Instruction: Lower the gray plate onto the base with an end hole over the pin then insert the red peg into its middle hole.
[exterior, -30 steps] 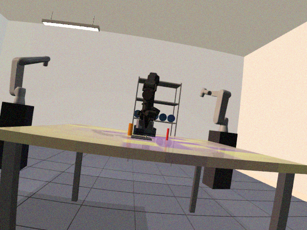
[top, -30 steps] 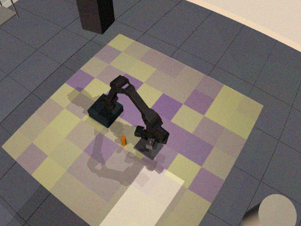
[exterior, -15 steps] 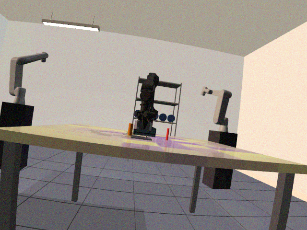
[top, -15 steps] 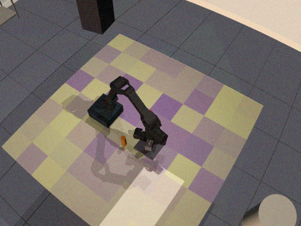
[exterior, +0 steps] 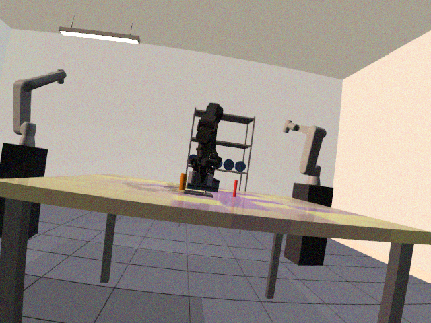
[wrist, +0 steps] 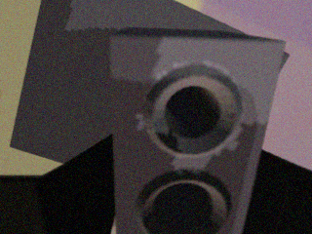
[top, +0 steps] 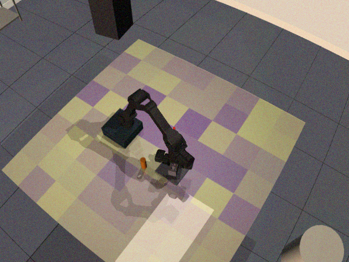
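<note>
My gripper (top: 172, 168) (exterior: 203, 181) is shut on the gray plate (top: 172, 166) (wrist: 265, 78) and holds it low over the dark flat base (top: 162, 171) (exterior: 198, 192) (wrist: 58, 107). In the wrist view the plate fills the middle, with two of its round holes in sight, the upper hole (wrist: 193, 110) over the base. I cannot make out the pin. The red peg (top: 174, 128) (exterior: 235, 188) stands upright on the table beyond the arm, apart from the base.
An orange cylinder (top: 143, 162) (exterior: 182, 182) stands upright just left of the base. The arm's dark mount (top: 121, 129) sits further back left. The checkered table top (top: 230, 158) spreads around.
</note>
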`<state>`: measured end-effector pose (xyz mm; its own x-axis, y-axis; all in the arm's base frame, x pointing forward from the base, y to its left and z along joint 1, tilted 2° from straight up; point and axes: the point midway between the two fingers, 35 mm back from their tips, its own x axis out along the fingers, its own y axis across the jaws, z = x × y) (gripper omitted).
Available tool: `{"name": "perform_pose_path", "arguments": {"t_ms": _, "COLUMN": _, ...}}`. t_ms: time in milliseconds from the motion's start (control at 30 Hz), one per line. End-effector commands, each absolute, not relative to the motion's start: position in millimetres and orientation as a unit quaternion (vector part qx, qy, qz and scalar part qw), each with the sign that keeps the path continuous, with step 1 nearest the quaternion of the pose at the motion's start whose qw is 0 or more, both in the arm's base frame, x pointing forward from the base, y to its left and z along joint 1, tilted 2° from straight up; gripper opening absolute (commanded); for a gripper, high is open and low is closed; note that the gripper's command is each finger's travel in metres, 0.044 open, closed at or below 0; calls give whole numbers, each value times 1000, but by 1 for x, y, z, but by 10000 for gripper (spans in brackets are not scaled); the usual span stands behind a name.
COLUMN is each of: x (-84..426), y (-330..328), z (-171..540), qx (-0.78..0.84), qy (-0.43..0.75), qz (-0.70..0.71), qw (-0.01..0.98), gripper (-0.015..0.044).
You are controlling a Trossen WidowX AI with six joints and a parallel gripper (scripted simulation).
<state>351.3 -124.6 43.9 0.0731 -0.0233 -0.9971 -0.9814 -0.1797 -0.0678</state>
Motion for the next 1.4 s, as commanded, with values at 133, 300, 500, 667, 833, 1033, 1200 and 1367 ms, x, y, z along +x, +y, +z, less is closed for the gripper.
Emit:
{"name": "perform_pose_path", "arguments": {"t_ms": 133, "x": 350, "y": -125, "z": 35, "qx": -566, "qy": 443, "qz": 521, "qw": 460, "gripper": 0}}
{"name": "perform_pose_path", "arguments": {"t_ms": 300, "x": 351, "y": -125, "z": 28, "qx": -566, "qy": 443, "qz": 521, "qw": 460, "gripper": 0}}
{"name": "perform_pose_path", "arguments": {"t_ms": 500, "x": 352, "y": -125, "z": 18, "qx": -566, "qy": 443, "qz": 521, "qw": 460, "gripper": 0}}
{"name": "perform_pose_path", "arguments": {"t_ms": 667, "x": 352, "y": -125, "z": 17, "qx": -566, "qy": 443, "qz": 519, "qw": 462, "gripper": 0}}
{"name": "perform_pose_path", "arguments": {"t_ms": 833, "x": 352, "y": -125, "z": 17, "qx": -566, "qy": 443, "qz": 519, "qw": 462, "gripper": 0}}
{"name": "perform_pose_path", "arguments": {"t_ms": 1033, "x": 352, "y": -125, "z": 17, "qx": -566, "qy": 443, "qz": 519, "qw": 462, "gripper": 131}}
{"name": "perform_pose_path", "arguments": {"t_ms": 1200, "x": 352, "y": -125, "z": 17, "qx": -566, "qy": 443, "qz": 519, "qw": 462, "gripper": 263}}
{"name": "perform_pose_path", "arguments": {"t_ms": 1367, "x": 352, "y": -125, "z": 17, "qx": -566, "qy": 443, "qz": 519, "qw": 462, "gripper": 394}}
